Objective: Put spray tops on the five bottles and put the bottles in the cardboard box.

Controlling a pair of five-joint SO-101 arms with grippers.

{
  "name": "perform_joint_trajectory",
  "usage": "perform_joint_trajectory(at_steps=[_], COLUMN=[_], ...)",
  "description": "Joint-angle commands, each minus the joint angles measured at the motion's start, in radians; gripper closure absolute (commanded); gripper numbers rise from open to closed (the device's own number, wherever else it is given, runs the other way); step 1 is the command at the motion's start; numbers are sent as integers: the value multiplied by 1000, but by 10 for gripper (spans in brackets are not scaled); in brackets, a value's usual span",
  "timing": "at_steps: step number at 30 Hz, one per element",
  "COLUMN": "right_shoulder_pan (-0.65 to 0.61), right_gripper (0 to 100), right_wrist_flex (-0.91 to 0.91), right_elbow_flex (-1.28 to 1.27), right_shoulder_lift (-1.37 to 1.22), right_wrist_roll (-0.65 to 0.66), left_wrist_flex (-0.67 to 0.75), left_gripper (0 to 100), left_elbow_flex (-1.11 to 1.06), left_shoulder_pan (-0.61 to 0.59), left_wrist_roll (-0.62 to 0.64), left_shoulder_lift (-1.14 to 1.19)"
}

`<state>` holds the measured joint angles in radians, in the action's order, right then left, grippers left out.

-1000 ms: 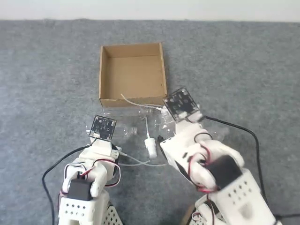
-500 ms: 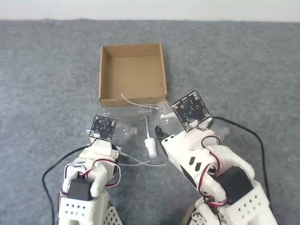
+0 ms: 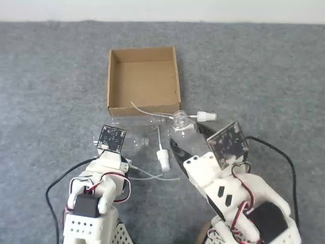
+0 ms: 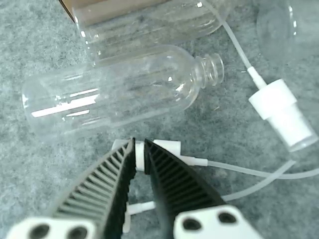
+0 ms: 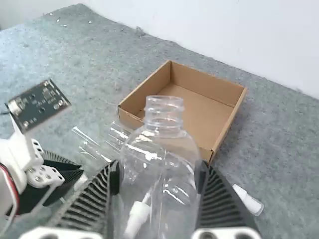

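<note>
The raised right gripper (image 5: 157, 172) clasps a clear plastic bottle (image 5: 159, 142) upright, while the left gripper (image 4: 139, 147), low over the grey table (image 4: 35, 164), is shut and empty above a white plastic spray top (image 4: 167, 146).

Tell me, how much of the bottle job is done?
Nothing is finished yet: the cardboard box holds no bottles. In hand: the right gripper holds a topless bottle upright, and the left gripper holds nothing. Left: all capping and boxing; a second bottle lies topless near the box.
</note>
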<state>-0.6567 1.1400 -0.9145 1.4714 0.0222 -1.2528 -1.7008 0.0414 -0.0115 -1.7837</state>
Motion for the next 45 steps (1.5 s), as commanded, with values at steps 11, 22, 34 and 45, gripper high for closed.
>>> perform_joint_trajectory(at_steps=[11, 22, 34, 45], right_shoulder_pan=[8, 13, 15, 116], right_gripper=[950, 954, 954, 954], right_wrist_flex=[-151, -246, -246, -314], right_elbow_flex=[-238, -414, -428, -470], right_shoulder_lift=[213, 344, 343, 343], right_wrist_roll=[37, 43, 35, -31], left_wrist_flex=[6, 6, 6, 5], left_gripper=[969, 969, 969, 968], left_elbow_flex=[18, 18, 18, 114], left_shoulder_pan=[-2, -2, 6, -9], left_wrist_roll=[6, 6, 8, 2], left_shoulder_lift=[-12, -12, -12, -12])
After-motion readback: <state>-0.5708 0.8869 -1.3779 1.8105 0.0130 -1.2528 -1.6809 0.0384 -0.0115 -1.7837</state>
